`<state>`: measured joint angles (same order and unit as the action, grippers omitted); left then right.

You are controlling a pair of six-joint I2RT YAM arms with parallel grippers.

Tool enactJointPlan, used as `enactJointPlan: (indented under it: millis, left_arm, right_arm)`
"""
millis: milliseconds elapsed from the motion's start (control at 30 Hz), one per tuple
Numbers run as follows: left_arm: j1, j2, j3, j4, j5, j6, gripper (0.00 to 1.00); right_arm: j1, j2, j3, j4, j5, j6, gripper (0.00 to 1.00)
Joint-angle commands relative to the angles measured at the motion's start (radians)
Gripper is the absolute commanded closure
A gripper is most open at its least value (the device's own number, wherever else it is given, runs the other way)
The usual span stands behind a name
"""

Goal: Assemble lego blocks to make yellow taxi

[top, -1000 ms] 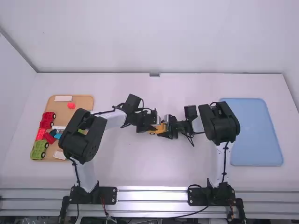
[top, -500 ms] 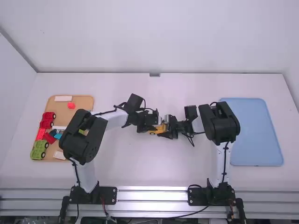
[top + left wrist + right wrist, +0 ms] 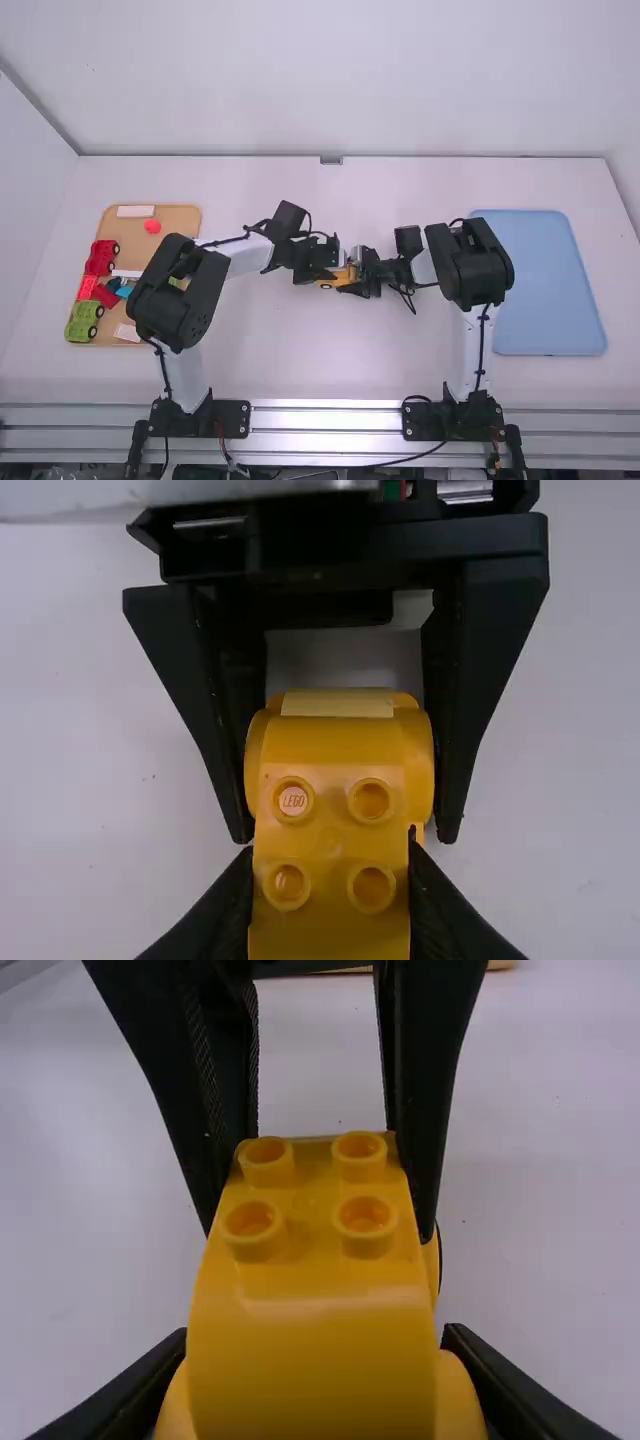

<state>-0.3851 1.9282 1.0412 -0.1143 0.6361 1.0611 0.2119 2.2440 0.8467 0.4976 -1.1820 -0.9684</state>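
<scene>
Pulling two ways at once is the biggest worry I see, because the left gripper (image 3: 330, 920) and the right gripper (image 3: 320, 1390) are both pinching the same yellow block (image 3: 330, 825). It is in the middle of the white table (image 3: 330, 375), between the two arms. If one arm tugs or turns and the other doesn't, the block could twist, tip or pop out, since its sides look smooth and a bit curvy. If both let go together, it might drop and roll off on its wheel (image 3: 325, 286). Squeezing hard while pushing could bend it crooked, so the next piece wouldn't click on straight. The fingers are also very close to the round bumps (image 3: 372, 801) on top, so they could get in the way of a piece going on there. The left arm (image 3: 185, 285) starts at the near side, goes up and leans right, with its big black elbow by the brown tray (image 3: 180, 215). If that elbow swung left and low, it might bump the green car (image 3: 82, 320) or the red car (image 3: 100, 258). The right arm (image 3: 470, 265) goes up from the near side and bends left, beside the blue tray (image 3: 545, 280). The two grippers face each other, nose to nose.
</scene>
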Motion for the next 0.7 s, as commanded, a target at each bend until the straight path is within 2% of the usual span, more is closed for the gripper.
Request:
enactJointPlan:
  millis: [0,200,433,500,533,567,667]
  left_arm:
    - [0.016,0.064,-0.019,-0.016,-0.047,0.014,0.71]
    - [0.052,0.050,-0.019,-0.037,0.035,0.079,0.62]
    - [0.065,0.029,-0.019,-0.035,0.059,0.089,0.57]
    - [0.075,0.015,-0.019,-0.036,0.060,0.089,0.43]
    - [0.082,0.006,-0.019,-0.036,0.060,0.089,0.17]
    - [0.090,-0.007,-0.019,-0.036,0.062,0.088,0.01]
    - [0.115,-0.042,-0.019,-0.048,0.066,0.088,0.01]
  right_arm:
    - [0.011,0.013,-0.007,-0.008,0.005,0.021,0.52]
    - [0.011,0.013,-0.006,-0.008,0.020,0.023,0.51]
    - [0.011,0.013,0.002,-0.012,0.023,0.030,0.51]
    - [0.011,0.013,0.002,-0.011,0.024,0.030,0.51]
    - [0.011,0.013,0.002,-0.011,0.024,0.030,0.51]
    - [0.011,0.013,0.003,-0.012,0.024,0.030,0.51]
    - [0.011,0.013,0.006,-0.019,0.025,0.030,0.50]
